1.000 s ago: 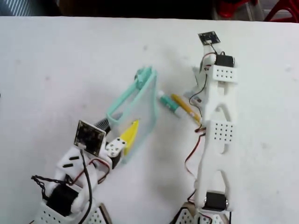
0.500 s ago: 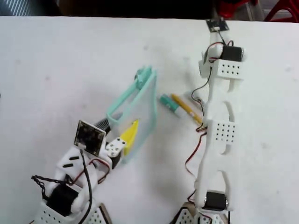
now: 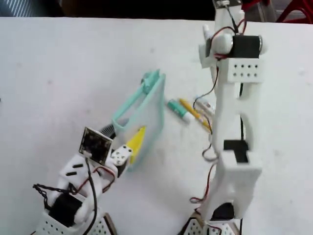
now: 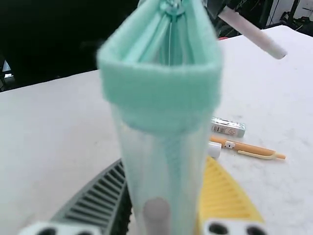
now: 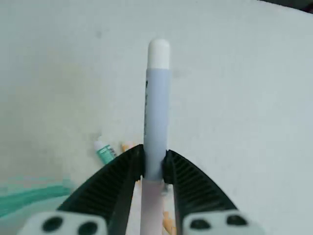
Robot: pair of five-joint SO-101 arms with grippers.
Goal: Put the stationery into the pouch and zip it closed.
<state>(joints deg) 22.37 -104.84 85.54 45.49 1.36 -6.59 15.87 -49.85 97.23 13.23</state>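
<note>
The pouch (image 4: 161,83) is held between the left fingers (image 4: 93,200); a white-capped pen (image 5: 157,98) is gripped by the right fingers (image 5: 115,183) above the tabletop (image 3: 58,58).

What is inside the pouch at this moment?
Through the pouch's clear wall no stationery shows; its bottom is hidden by the left tool. The orange pen and green item lie outside on the table; the right tool holds a white pen.

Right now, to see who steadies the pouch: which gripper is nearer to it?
Left. The left gripper is clamped on the pouch. The right gripper holds a white pen in the air, apart from the pouch, beyond the stationery lying on the table.
</note>
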